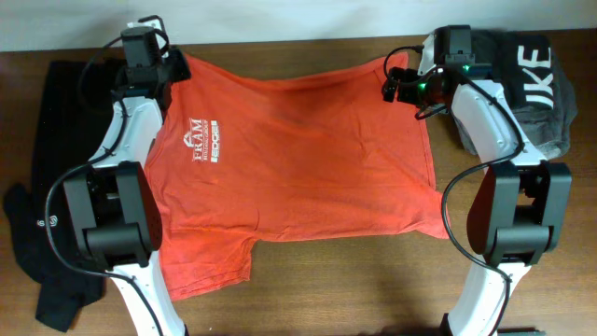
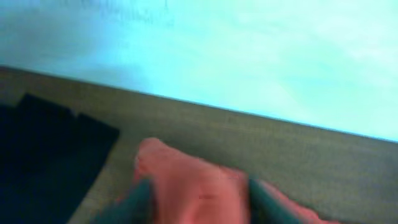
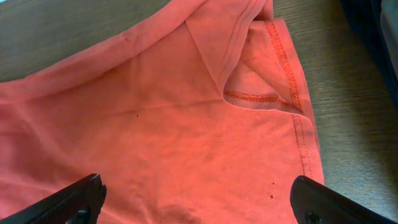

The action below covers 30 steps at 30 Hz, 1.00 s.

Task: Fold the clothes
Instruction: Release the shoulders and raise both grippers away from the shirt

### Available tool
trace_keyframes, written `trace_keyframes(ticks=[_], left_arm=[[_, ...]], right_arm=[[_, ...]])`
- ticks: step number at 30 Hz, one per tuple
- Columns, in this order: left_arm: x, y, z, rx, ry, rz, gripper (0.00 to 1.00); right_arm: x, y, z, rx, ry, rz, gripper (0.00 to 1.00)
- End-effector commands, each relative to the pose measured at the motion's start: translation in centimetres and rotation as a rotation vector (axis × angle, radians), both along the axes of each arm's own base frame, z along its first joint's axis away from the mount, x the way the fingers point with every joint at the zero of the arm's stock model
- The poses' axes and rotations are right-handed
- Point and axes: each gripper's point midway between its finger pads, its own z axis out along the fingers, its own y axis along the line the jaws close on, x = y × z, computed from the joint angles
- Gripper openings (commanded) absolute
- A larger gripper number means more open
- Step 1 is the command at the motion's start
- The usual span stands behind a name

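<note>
The orange-red T-shirt [image 1: 298, 159] lies spread on the wooden table, white lettering [image 1: 201, 140] facing up. My left gripper [image 1: 173, 70] is at the shirt's far left corner. In the blurred left wrist view a bump of orange cloth [image 2: 199, 180] sits between its fingers [image 2: 142, 198], which stand apart. At the far right corner my right gripper [image 1: 396, 86] hovers over the shirt. Its jaws [image 3: 199, 202] are wide open above flat cloth [image 3: 174, 137], near a folded-over hem [image 3: 261, 74].
A long black garment [image 1: 56, 168] lies along the table's left side, also visible as a dark shape [image 2: 43, 155] by the left gripper. A dark grey garment with white letters [image 1: 536, 84] is bunched at the far right, behind the right arm. The table's back edge meets the wall.
</note>
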Motion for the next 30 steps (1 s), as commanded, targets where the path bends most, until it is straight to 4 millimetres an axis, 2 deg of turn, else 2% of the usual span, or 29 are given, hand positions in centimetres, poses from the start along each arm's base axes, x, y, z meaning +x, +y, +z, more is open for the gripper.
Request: trace_keyframes(ticks=[1, 4, 7, 10, 14, 16, 18, 19, 21, 23, 25, 30], left_arm=[[0.3, 0.4, 0.8, 0.010, -0.017, 0.012, 0.99], [0.0, 0.4, 0.7, 0.025, 0.003, 0.001, 0.99], [-0.9, 0.3, 1.7, 0.026, 0.022, 0.000, 0.99], [-2.2, 0.2, 4.1, 0.026, 0.029, 0.000, 0.99], [-5.3, 0.1, 9.2, 0.026, 0.026, 0.000, 0.99], [-7.3, -0.1, 12.0, 0.026, 0.022, 0.000, 0.99], [-10.2, -0.7, 15.4, 0.016, 0.014, -0.019, 0.99], [-12.1, -1.3, 17.3, 0.004, 0.006, -0.042, 0.99], [-14.5, -2.0, 19.1, -0.012, 0.008, -0.070, 0.99], [-16.7, -2.6, 20.0, -0.028, 0.030, -0.090, 0.99], [-18.8, -2.7, 20.0, -0.032, 0.075, -0.089, 0.99], [-23.0, -2.8, 18.1, -0.045, 0.232, -0.085, 0.99]], right_arm=[[0.1, 0.4, 0.5, -0.008, -0.013, 0.016, 0.99], [0.2, 0.3, 0.5, -0.008, -0.018, 0.015, 0.99], [0.2, -0.1, 1.3, -0.007, -0.030, 0.006, 0.99], [-0.4, -1.0, 3.2, -0.008, -0.046, -0.011, 0.99], [-2.4, -2.1, 7.9, -0.010, -0.089, -0.035, 0.99], [-4.3, -2.8, 11.1, -0.010, -0.115, -0.055, 0.99], [-6.5, -3.3, 14.4, -0.013, -0.147, -0.070, 0.99], [-8.3, -3.6, 16.6, -0.010, -0.170, -0.086, 0.99], [-10.6, -3.5, 18.7, 0.013, -0.177, -0.122, 0.99], [-12.8, -3.3, 19.7, 0.015, -0.162, -0.125, 0.99], [-15.1, -3.3, 19.8, 0.012, -0.116, -0.140, 0.97], [-19.8, -4.8, 17.9, -0.061, 0.063, -0.245, 0.97]])
